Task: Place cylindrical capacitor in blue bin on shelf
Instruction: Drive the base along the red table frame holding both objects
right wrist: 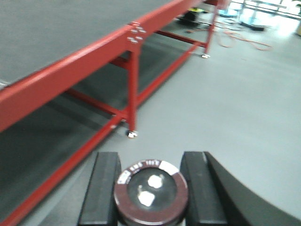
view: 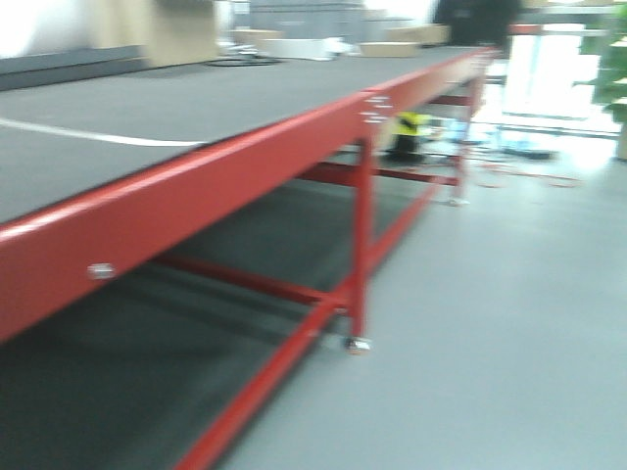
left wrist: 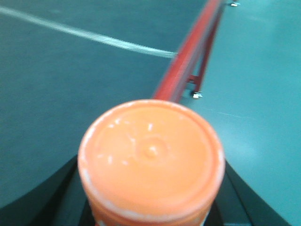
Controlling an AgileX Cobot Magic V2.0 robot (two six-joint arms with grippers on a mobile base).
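Though blurred in all three views, readable enough. Found the cylindrical capacitor (right wrist: pixel 151 190) clamped between the dark fingers (right wrist: pixel 101 186) of the right end effector (right wrist: pixel 151 188), flat top with its lighter ring turned to the wrist camera, two pale terminals showing at centre. Narrow grip, closed on the part from both sides. Held over bare grey floor (right wrist: pixel 225 108), beside the red-framed counter (view: pixel 196 186), not above it.

Noted the left end effector (left wrist: pixel 150 212) around an orange-lidded container (left wrist: pixel 150 157). Contact hidden under the lid; judged held, since poised over the counter edge with nothing beneath.

Logged a white stripe (view: pixel 88 134) across the counter's grey top, boxes (view: pixel 387 47) at its far end, a yellow-and-black object (view: pixel 411 125) beneath, an orange cable (right wrist: pixel 244 40) loose on the floor further off.

Searched for stainless shelf and blue bin: none in any view.

Judged progress: pick done, part secured. Left to do: reaching the shelf, locating the bin, lowering in, letting go. Roughly the middle, then, with the placing half unstarted.
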